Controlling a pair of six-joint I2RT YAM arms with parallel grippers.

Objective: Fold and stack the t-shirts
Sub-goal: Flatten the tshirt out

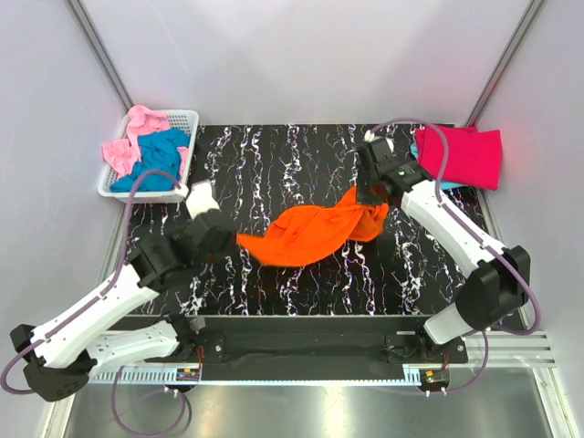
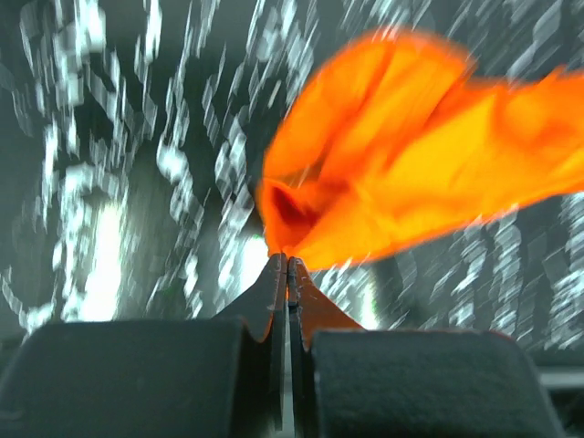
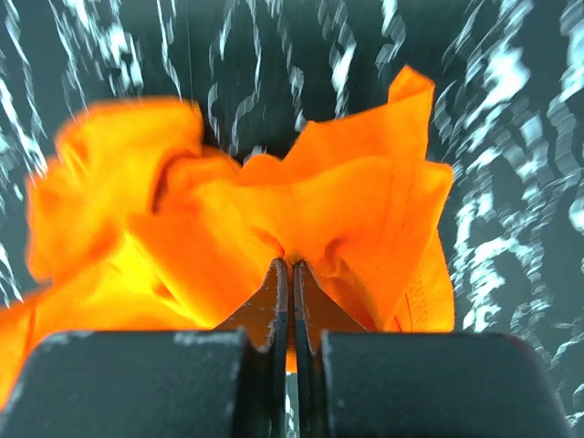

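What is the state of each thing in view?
Orange cloth t-shirt: bunched, held at both ends.
Left gripper: shut on it.
Right gripper: shut on it.
Crimson-pink cloth t-shirt: folded.
Teal blue cloth t-shirt: crumpled in white plastic lattice basket.
Light pink cloth t-shirt: crumpled in basket.

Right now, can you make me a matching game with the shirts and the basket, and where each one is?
Things
1. orange t-shirt
2. crimson-pink t-shirt
3. teal blue t-shirt
4. white basket

Places
A. inside the white basket
B. at the far left corner of the table
C. pinched by the left end effector at one end and the right end effector at the other
D. lying flat at the far right corner of the table

Pairs: 1-C, 2-D, 3-A, 4-B
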